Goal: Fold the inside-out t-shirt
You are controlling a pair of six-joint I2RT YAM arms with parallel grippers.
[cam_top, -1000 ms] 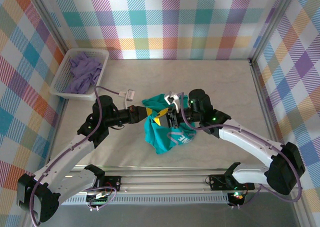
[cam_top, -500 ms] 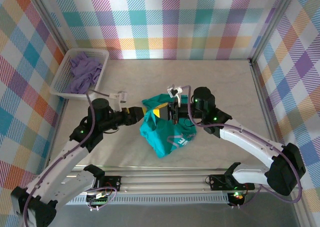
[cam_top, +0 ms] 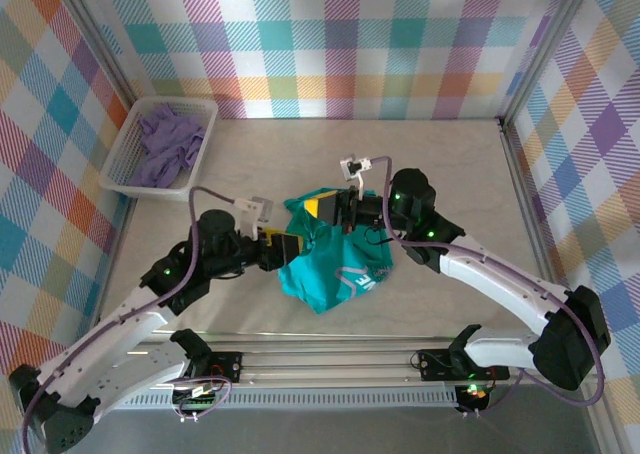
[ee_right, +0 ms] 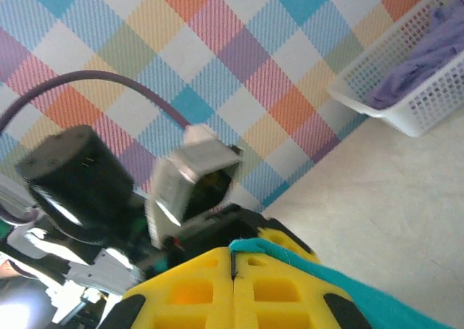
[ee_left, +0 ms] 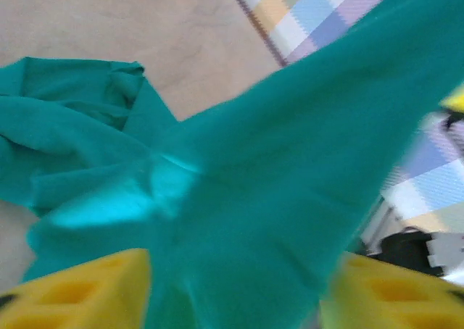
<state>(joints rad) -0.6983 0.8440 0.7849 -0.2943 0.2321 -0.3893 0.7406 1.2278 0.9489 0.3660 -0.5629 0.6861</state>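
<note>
The teal t-shirt (cam_top: 330, 274) sits bunched up near the middle of the pale table (cam_top: 450, 164), between the two arms. Its top edge is pulled up off the surface and the rest sags in a crumpled heap below, with a bit of pale print (cam_top: 358, 279) showing on the lower folds.

The right gripper (cam_top: 325, 208) is at the shirt's upper edge. Seen from its own wrist, its yellow fingers (ee_right: 196, 289) are pressed together, with a strip of teal cloth pinched in the seam between them and trailing off to the side. So it has hold of the shirt.

The left gripper (cam_top: 290, 246) is in against the shirt's left side. In its wrist view the two yellow fingers (ee_left: 80, 293) stand apart, and a thick band of teal cloth runs up between them and away towards the other arm. That view is blurred, and I cannot tell whether they are squeezing the cloth or it only lies in the gap.

A white basket (cam_top: 118, 164) stands well apart in the far left corner, against the checked wall (cam_top: 350, 34), with a lavender garment (cam_top: 165, 139) piled in it.
</note>
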